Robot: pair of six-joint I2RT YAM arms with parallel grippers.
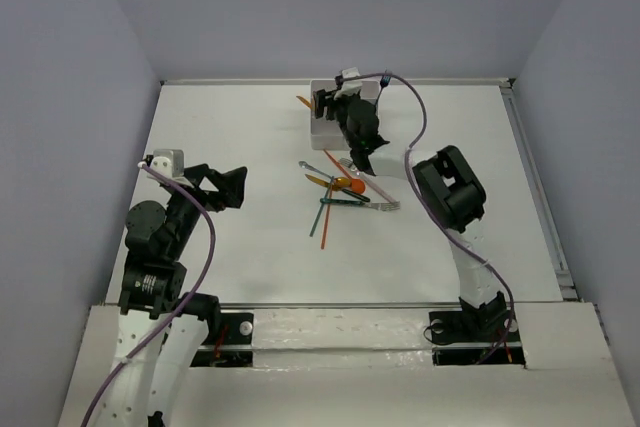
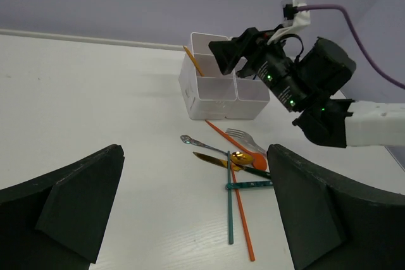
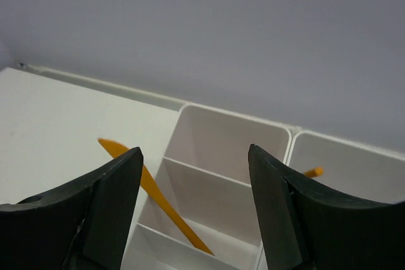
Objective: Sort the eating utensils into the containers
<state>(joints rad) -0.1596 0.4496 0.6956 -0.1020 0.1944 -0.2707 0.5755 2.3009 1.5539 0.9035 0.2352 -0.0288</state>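
White gridded container (image 3: 218, 147) holds an orange utensil (image 3: 155, 194) leaning outward; right gripper (image 3: 193, 153) and left gripper (image 2: 195, 151) both spread, empty.

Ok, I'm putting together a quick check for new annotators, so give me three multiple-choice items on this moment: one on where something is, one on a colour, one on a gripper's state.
1. Where is the right gripper?
A) above the white container
B) far over on the left side
C) folded back at the near edge

2. What colour is the utensil leaning in the container?
A) blue
B) orange
C) dark green

3. How is the left gripper?
A) shut on something
B) open and empty
C) shut on nothing

Key: 1 A, its wrist view looks into the compartments just below its fingers. 2 B, an orange piece slants out of one compartment. 3 B, its fingers stand wide apart with nothing between them.
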